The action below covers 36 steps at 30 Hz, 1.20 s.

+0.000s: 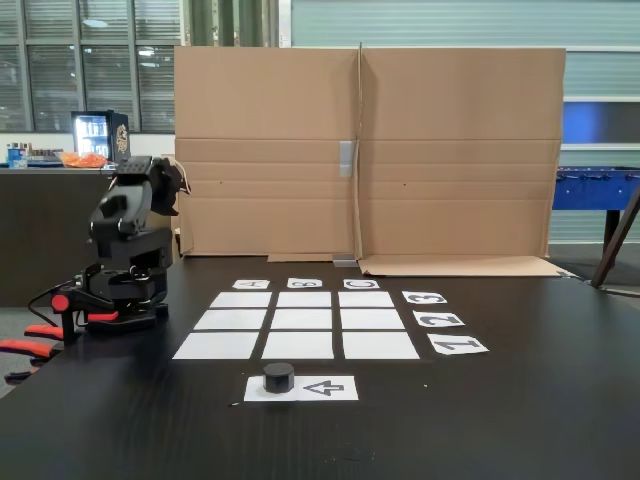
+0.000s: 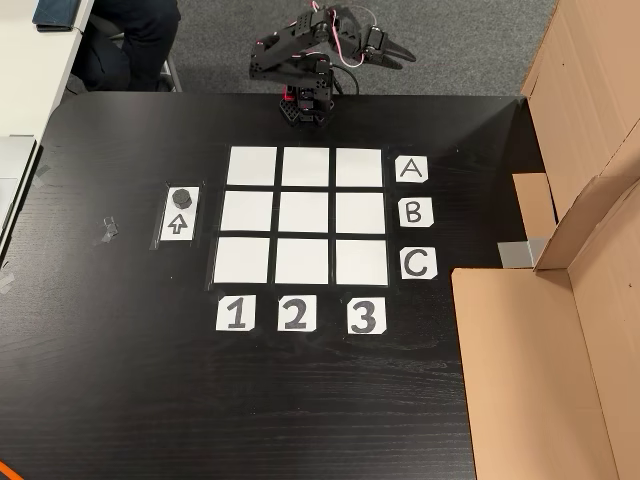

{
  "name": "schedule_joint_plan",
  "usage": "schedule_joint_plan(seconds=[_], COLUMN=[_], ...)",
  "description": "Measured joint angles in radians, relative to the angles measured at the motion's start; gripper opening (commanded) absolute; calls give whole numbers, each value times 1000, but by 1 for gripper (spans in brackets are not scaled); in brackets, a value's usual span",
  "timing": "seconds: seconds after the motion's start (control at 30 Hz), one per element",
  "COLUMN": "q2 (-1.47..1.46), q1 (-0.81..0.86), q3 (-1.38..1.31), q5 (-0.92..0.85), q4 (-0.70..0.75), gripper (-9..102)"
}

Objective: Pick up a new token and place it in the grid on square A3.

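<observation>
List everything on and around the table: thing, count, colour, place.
token: one, black, on the arrow sheet.
arrow sheet: one, white, beside the grid's column 1 in the other view.
grid: nine white squares, all bare, table centre.
square A3: one, white, corner by labels A and 3.
letter labels: three, white, along one side of the grid.
number labels: three, white, along another side.
cardboard screen: brown, standing at the table edge.
table: one, black.
gripper: one, black, folded back off the grid.
</observation>
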Motion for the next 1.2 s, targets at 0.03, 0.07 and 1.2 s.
schedule_joint_plan(seconds=[0.03,0.07,1.2], q2=[-38,-74,-836], q1=[2,5,1261], q3=[-29,-60,-836], q5=[0,0,-72], q4=[9,18,261], gripper=[23,23,23])
